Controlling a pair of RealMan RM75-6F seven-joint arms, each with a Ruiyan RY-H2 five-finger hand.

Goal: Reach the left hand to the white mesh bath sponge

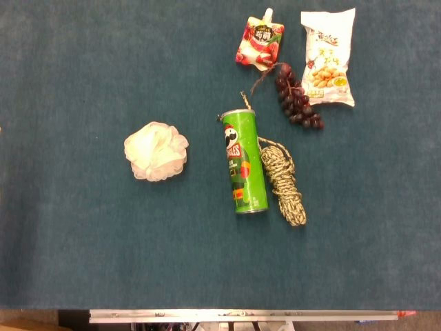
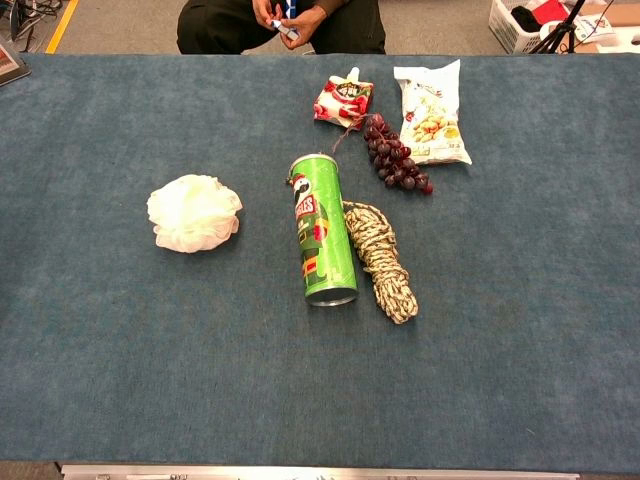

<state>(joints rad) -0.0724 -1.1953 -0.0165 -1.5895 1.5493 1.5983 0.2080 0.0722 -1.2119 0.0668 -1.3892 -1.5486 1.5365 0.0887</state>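
The white mesh bath sponge [image 1: 156,151] lies on the blue table cover, left of centre; the chest view shows the sponge [image 2: 194,212] as a fluffy round bundle with nothing touching it. Neither of my hands nor any part of my arms appears in the head view or the chest view.
A green chip can [image 1: 244,162] lies on its side right of the sponge, with a coiled rope [image 1: 284,183] beside it. Farther back sit a bunch of dark grapes [image 1: 298,98], a red drink pouch [image 1: 261,42] and a snack bag [image 1: 329,56]. A person [image 2: 283,22] sits beyond the table's far edge.
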